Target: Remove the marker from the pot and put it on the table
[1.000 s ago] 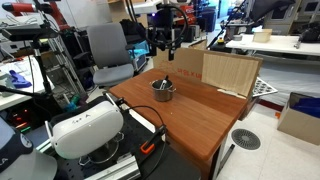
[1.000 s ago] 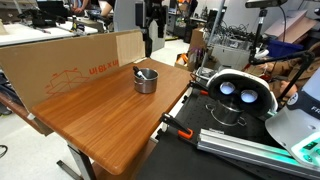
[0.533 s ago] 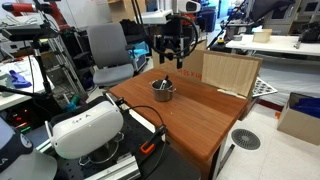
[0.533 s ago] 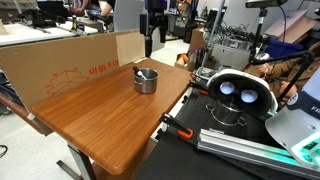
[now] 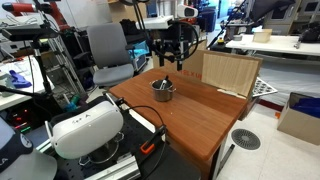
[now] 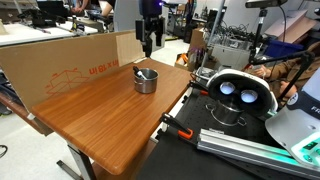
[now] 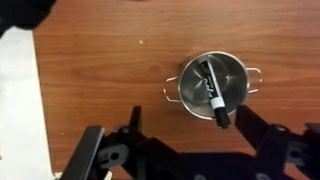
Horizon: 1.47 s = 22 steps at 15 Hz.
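The small silvery pot [image 7: 214, 82] stands on the reddish-brown table [image 7: 110, 70]. It also shows in both exterior views [image 5: 163, 91] [image 6: 146, 80]. The dark marker [image 7: 212, 92] lies slanted in the pot, one end sticking out over the rim; in an exterior view it is a thin dark stick [image 6: 143, 73]. My gripper [image 7: 190, 140] hangs open and empty above the pot, its fingers spread to either side. In both exterior views the gripper [image 5: 173, 58] [image 6: 149, 41] is well above the pot.
A cardboard panel [image 5: 230, 72] stands upright along the table's far edge, also seen in an exterior view [image 6: 70, 60]. A white headset-like device [image 5: 88, 128] [image 6: 234, 94] sits next to the table. An office chair [image 5: 106, 55] stands behind.
The gripper has come down toward the pot. The pot and marker have not moved.
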Motion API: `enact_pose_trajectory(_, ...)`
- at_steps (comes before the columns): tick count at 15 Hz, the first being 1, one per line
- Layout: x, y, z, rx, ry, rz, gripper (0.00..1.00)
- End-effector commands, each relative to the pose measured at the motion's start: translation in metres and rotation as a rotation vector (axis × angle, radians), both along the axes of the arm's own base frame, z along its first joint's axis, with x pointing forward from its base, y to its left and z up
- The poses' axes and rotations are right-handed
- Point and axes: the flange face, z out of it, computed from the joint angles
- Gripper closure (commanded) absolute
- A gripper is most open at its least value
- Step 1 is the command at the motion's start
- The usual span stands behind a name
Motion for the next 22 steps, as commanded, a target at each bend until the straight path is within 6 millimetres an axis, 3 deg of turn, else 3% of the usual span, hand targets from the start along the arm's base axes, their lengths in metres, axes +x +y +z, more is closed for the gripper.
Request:
enact_pose_trajectory(1, 0.014, 0.017, -0.009, -0.011, 0.006, 0.037, 0.00)
enact_pose_trajectory(5, 0.022, 0.040, -0.026, -0.025, 0.018, 0.073, 0.00)
enact_pose_trajectory(16, 0.044, 0.058, -0.076, -0.089, 0.059, 0.050, 0.00)
enact_pose_trajectory(17, 0.047, 0.059, -0.078, -0.090, 0.060, 0.048, 0.03)
enact_pose_trajectory(18, 0.048, 0.060, -0.079, -0.088, 0.059, 0.044, 0.26)
enact_pose_trajectory(20, 0.051, 0.061, -0.080, -0.086, 0.058, 0.041, 0.29)
enact_pose_trajectory(22, 0.054, 0.061, -0.079, -0.093, 0.052, 0.042, 0.44)
